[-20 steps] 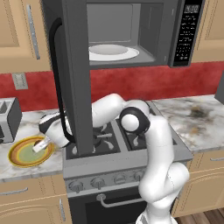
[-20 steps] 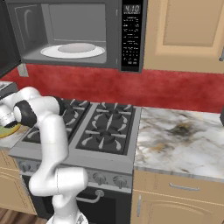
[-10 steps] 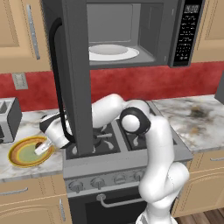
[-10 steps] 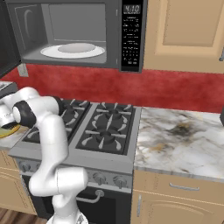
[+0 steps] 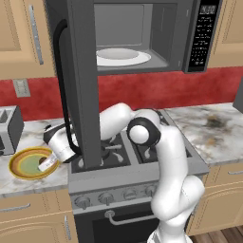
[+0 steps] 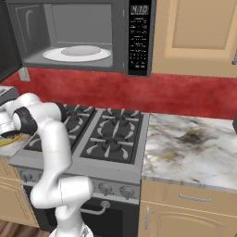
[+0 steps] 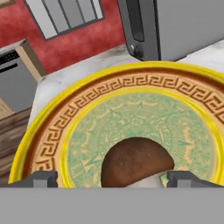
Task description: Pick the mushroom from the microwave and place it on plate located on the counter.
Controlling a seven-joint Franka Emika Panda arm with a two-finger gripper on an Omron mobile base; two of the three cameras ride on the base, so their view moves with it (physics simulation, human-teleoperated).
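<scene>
The small mushroom with a dark brown cap and pale stem is seen between the two dark fingertips of the white arm's two-finger gripper, directly over the pale green centre of the round yellow-orange plate. The fingertips stand either side of the stem (whether they press it cannot be told). The plate rests on the white-grey marbled counter, left of the open dark grey microwave. The mushroom is best lowered near the glaze before release, so rolling toward the rim is avoided.
</scene>
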